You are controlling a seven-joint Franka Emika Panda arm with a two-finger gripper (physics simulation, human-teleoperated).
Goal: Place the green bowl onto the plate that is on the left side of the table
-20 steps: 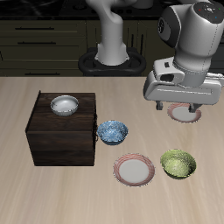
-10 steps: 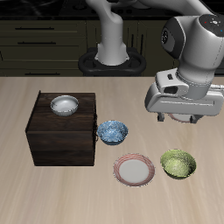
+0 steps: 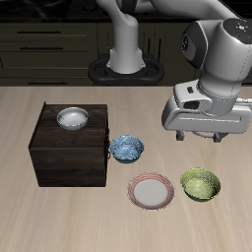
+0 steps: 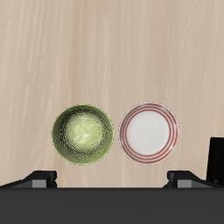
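The green bowl [image 3: 201, 184] sits on the table near the front edge. It also shows in the wrist view [image 4: 81, 134], empty and upright. Beside it lies one red-rimmed plate [image 3: 152, 191], seen in the wrist view [image 4: 149, 133] too. The other plate, the one on the right side of the table, lies farther back and is hidden behind my hand. My gripper [image 3: 200, 138] hovers above the table just behind the green bowl. Its fingertips [image 4: 39, 178] stand wide apart with nothing between them.
A dark wooden box [image 3: 69, 153] stands on the far side of the table with a white-grey bowl [image 3: 73, 118] on top. A blue speckled bowl [image 3: 126, 148] sits beside the box. The robot's base [image 3: 123, 69] is at the back.
My gripper has moved toward the table's front edge and a little lower, covering the rear plate that showed beneath it a second ago. The bowls and plates have not moved.
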